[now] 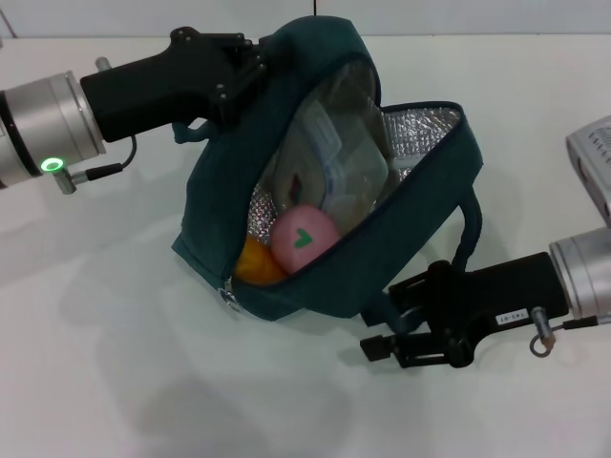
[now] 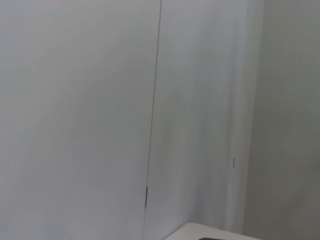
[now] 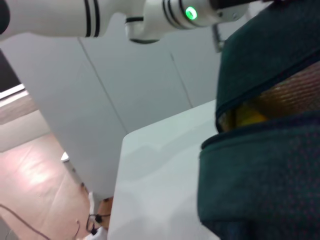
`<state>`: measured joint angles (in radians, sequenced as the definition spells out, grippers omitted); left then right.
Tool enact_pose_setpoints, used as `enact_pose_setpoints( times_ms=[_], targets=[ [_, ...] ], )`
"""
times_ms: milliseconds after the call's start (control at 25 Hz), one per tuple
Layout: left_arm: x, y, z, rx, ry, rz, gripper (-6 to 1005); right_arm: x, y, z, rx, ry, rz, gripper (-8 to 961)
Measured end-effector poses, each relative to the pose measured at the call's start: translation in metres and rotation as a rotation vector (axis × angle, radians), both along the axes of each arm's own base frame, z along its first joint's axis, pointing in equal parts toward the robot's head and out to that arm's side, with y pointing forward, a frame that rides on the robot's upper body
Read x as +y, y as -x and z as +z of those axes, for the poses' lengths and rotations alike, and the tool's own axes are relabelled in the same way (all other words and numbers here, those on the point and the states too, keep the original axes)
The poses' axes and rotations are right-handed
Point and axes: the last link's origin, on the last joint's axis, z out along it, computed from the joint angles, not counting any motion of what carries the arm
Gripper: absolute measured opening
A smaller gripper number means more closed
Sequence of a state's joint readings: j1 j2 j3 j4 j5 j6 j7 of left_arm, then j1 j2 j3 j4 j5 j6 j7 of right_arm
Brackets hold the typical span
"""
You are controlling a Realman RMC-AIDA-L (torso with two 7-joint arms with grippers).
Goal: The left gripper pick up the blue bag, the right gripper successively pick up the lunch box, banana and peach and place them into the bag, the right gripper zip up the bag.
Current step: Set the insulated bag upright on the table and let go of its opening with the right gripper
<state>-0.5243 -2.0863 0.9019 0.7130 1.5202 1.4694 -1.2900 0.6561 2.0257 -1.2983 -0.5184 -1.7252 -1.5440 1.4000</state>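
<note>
**Bag loaded, zipper is the job now**

The left gripper (image 1: 256,72) pinches the top of the blue bag (image 1: 286,286), holding it open above the table (image 1: 115,382). Inside lie the lunch box (image 1: 348,167), peach (image 1: 304,239) and banana (image 1: 256,262). The right gripper (image 1: 382,345), just below the bag's near edge, is partly open. It should find the ring pull (image 1: 229,298), off to its side, and draw along the seam while the left holds taut.

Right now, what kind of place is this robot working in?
Probably an indoor lab or test room, not a kitchen: a plain white table, bare pale wall panels behind it, and loose cables on the floor beside the table.
</note>
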Motion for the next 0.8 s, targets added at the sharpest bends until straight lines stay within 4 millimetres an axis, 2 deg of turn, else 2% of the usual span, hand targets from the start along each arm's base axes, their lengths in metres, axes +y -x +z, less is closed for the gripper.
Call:
enact_pose_setpoints(
  times_ms=[120,320,440,640,800],
  targets=[
    [0.000,0.000,0.000,-0.001,0.000,0.000,55,0.000,0.002,-0.002,-0.005,0.007,0.013,390],
    [0.000,0.000,0.000,-0.001,0.000,0.000,55,0.005,0.006,0.000,0.018,-0.030,0.020,249],
    [-0.001,0.002,0.001,-0.001,-0.002,0.004,55,0.006,0.005,0.006,0.073,-0.088,0.047,202],
    [-0.002,0.004,0.001,0.004,-0.023,-0.002,55,-0.003,-0.001,0.018,0.222,-0.206,0.072,125],
    [-0.006,0.011,-0.001,-0.004,-0.078,-0.021,55,-0.019,-0.009,0.037,0.395,-0.347,0.098,71]
  ],
)
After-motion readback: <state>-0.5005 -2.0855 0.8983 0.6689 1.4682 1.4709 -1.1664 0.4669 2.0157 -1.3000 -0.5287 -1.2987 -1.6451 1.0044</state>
